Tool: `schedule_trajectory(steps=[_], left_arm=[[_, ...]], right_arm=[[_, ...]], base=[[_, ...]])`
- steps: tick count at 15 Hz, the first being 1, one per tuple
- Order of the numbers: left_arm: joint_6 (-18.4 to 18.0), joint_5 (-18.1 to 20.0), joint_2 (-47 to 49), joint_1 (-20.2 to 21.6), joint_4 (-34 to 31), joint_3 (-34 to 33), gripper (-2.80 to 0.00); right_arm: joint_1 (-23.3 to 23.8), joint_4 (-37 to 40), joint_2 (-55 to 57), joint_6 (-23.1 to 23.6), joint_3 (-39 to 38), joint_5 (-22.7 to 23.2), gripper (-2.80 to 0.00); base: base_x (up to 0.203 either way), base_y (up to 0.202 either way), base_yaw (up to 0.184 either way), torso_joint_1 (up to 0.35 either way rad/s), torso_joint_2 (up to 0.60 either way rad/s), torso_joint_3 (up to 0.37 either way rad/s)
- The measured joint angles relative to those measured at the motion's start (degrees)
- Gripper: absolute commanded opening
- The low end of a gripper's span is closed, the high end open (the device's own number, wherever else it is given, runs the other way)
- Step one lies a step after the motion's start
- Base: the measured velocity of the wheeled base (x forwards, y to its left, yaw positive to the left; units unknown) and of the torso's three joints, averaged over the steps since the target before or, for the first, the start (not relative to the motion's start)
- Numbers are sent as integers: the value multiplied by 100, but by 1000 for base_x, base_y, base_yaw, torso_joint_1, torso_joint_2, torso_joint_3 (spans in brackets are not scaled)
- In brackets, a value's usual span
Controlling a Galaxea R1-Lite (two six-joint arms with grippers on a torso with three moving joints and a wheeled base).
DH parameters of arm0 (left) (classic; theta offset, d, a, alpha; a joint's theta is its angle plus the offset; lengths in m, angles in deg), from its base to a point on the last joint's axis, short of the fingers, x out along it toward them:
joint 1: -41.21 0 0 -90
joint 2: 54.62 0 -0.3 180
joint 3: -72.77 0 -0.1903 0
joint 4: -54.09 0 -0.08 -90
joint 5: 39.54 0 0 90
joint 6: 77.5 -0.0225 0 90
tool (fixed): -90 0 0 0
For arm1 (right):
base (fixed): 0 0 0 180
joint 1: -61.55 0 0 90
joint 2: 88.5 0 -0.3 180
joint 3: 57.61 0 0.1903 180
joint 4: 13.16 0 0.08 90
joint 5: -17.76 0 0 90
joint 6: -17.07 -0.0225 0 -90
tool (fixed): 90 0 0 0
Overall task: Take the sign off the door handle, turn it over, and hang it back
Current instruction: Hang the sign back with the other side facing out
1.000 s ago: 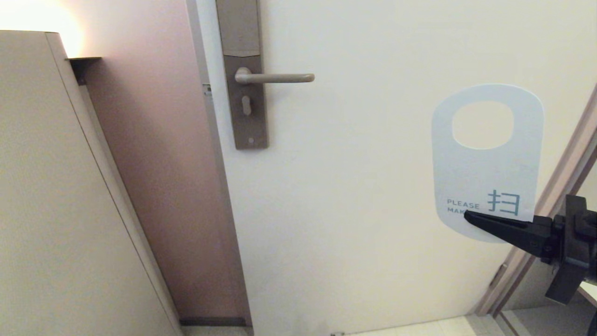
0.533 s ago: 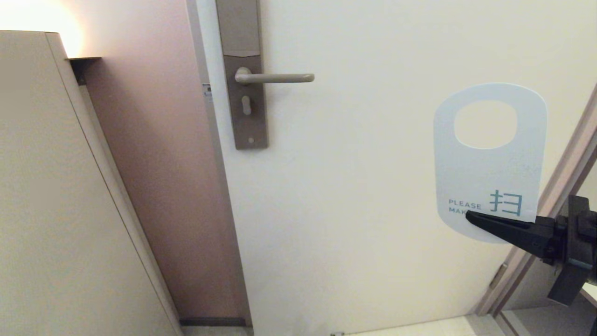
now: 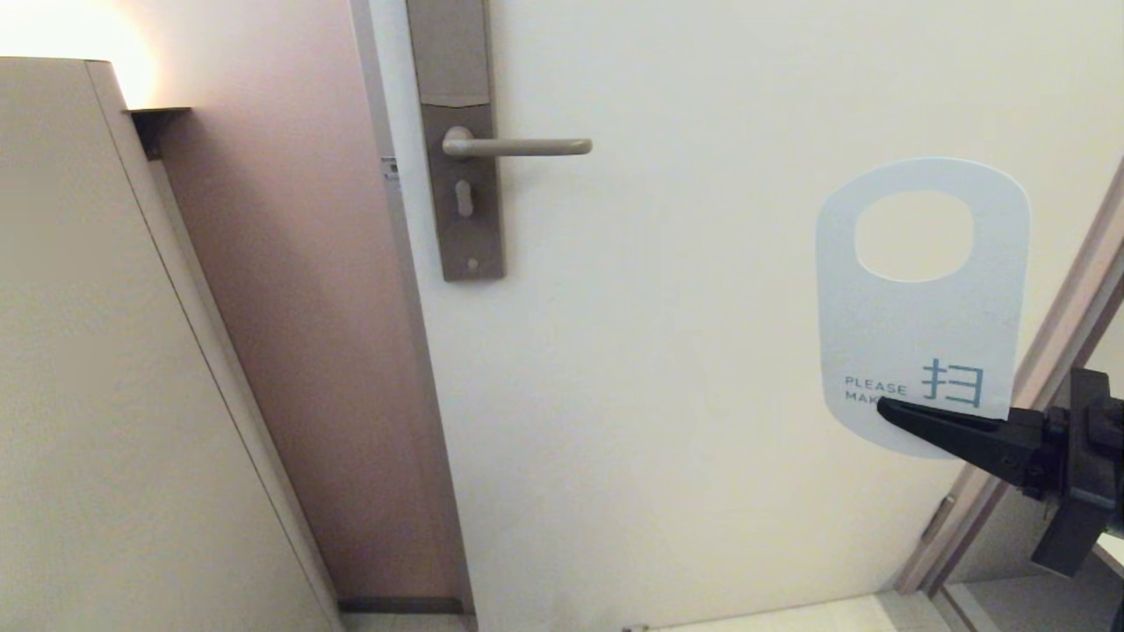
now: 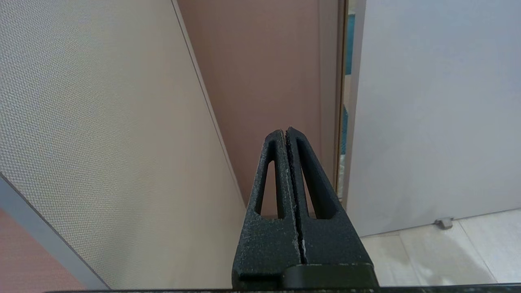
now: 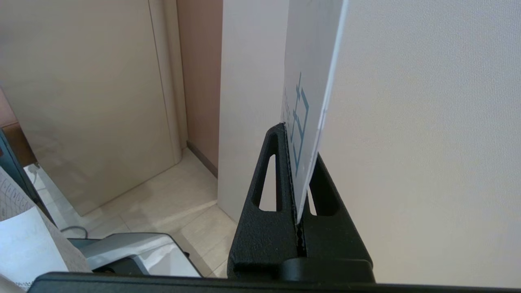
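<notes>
The sign (image 3: 920, 325) is off the handle and held upright in front of the door, far right of the head view, its white face with "PLEASE MAK..." toward me and the oval hole at the top. My right gripper (image 3: 885, 408) is shut on the sign's lower edge; in the right wrist view the card (image 5: 303, 122) stands edge-on between the black fingers (image 5: 266, 179). The door handle (image 3: 518, 147) is bare, on its tall plate (image 3: 463, 175) at upper centre-left. My left gripper (image 4: 285, 132) is shut on nothing, low by the door's edge, out of the head view.
The white door (image 3: 685, 395) fills the middle. A beige panel (image 3: 114, 395) and a pinkish wall (image 3: 307, 351) stand to the left. The door frame (image 3: 1036, 395) runs diagonally behind my right gripper. Light floor tiles (image 4: 439, 252) show below.
The sign and my right gripper have drifted very slightly to the right; otherwise the scene is the same.
</notes>
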Motion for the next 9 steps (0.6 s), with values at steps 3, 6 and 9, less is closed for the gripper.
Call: schedule_trajectory(steps=[3, 6, 9], left_arm=[[1, -76, 0, -2, 31, 0, -280], [-13, -25, 2, 0, 29, 0, -280], [139, 137, 5, -7, 5, 0, -280]], right_arm=[[0, 0, 0, 1, 10, 0, -280], [0, 0, -2, 7, 10, 0, -280], [0, 0, -18, 10, 10, 0, -280]], base=[[0, 0, 0, 0, 0, 0], [0, 0, 0, 0, 0, 0], [0, 0, 0, 0, 0, 0]])
